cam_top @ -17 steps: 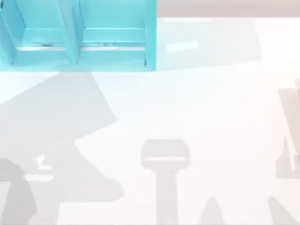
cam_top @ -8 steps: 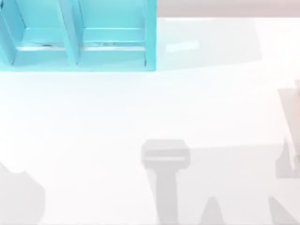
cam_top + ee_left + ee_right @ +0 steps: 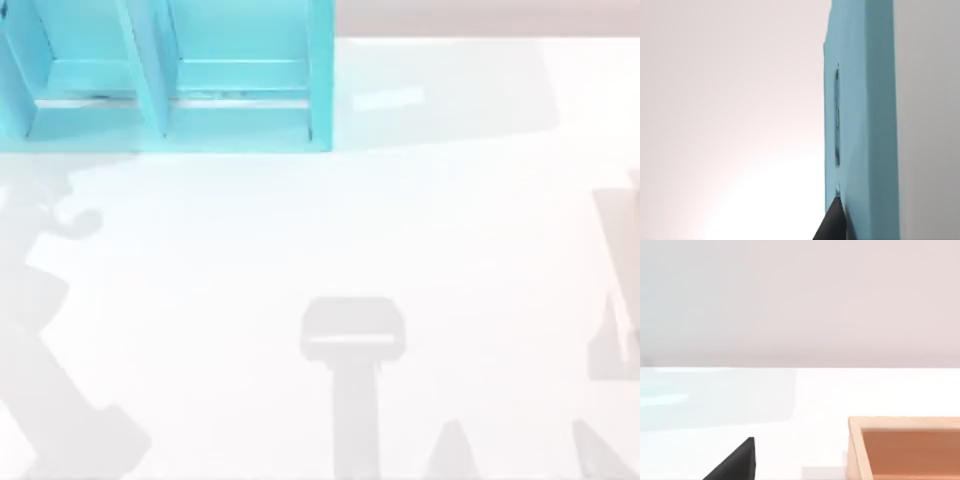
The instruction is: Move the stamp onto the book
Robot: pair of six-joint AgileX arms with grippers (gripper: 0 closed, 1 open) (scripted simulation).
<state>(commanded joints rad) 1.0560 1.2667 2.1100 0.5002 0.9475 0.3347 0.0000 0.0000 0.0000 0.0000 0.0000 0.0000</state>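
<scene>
The place of the stamp cannot be told from these views, and neither can that of the book, so the task is judged to be at its searching or approaching stage, with nothing yet set down. A teal-blue slab is seen edge-on in the left wrist view, with the left gripper just beside it. Whether that slab is the book or a wall of the light-blue shelf unit at the bench's far left corner cannot be told. An arm's shadow is cast along the left edge of the bench. The right gripper is held low over the white surface near an open orange-tan box. For neither gripper can it be told how wide it stands or whether anything is held. The step is best done if the stamp is brought squarely into view before any descent, gripped by its body, kept upright, and lowered onto the middle of the cover.
</scene>
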